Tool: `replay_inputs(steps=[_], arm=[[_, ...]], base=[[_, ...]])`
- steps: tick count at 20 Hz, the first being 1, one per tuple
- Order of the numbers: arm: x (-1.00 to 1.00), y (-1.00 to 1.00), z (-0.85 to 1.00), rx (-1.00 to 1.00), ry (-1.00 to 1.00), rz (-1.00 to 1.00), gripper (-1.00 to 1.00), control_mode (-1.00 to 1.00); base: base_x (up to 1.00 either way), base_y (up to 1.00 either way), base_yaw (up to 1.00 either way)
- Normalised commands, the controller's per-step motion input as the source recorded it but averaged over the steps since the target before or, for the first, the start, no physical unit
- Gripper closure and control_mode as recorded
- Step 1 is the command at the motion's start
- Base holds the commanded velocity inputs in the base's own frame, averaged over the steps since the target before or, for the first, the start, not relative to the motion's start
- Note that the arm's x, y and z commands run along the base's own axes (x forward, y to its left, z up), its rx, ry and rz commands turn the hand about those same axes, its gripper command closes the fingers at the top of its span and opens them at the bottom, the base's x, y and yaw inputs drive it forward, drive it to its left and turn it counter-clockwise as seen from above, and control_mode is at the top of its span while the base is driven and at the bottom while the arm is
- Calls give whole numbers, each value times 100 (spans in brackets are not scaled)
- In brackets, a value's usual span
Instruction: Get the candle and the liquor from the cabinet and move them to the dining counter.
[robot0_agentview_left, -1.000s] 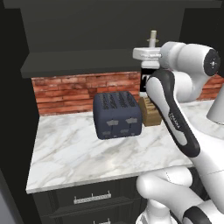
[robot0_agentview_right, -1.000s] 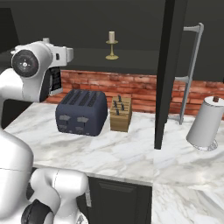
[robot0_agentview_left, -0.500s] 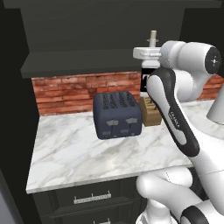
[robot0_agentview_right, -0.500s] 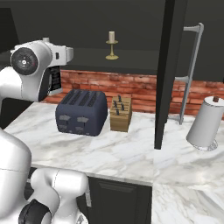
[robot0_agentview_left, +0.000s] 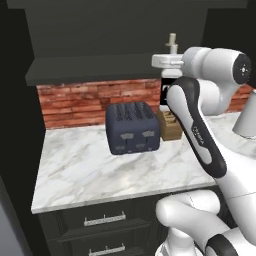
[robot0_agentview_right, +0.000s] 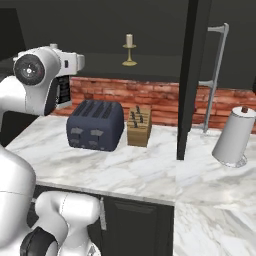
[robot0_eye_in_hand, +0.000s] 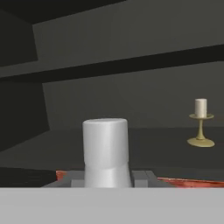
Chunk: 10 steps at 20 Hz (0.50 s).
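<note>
My base has begun to back away from the counter; my jaws (robot0_eye_in_hand: 107, 181) stay pinched on the liquor (robot0_eye_in_hand: 105, 152) just below its stopper, holding it upright off the cabinet (robot0_eye_in_hand: 131, 52) shelf so it can't tip. The candle (robot0_eye_in_hand: 200, 124) waits deeper in, right of the jaws.

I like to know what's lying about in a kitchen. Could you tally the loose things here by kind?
Candles: 1, the candle on the cabinet shelf.
Bottles: 1, the liquor at the gripper.
Toasters: 1, the toaster.
Knife blocks: 1, the knife block.
Paper towel rolls: 1, the paper towel roll.
Total: 5.
</note>
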Motion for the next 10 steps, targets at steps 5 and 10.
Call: replay_inputs(steps=[5, 10], arm=[[0, 0, 0, 0, 0, 0, 100, 100], [0, 0, 0, 0, 0, 0, 100, 100]], base=[[-100, 0, 0], [-100, 11, 0]])
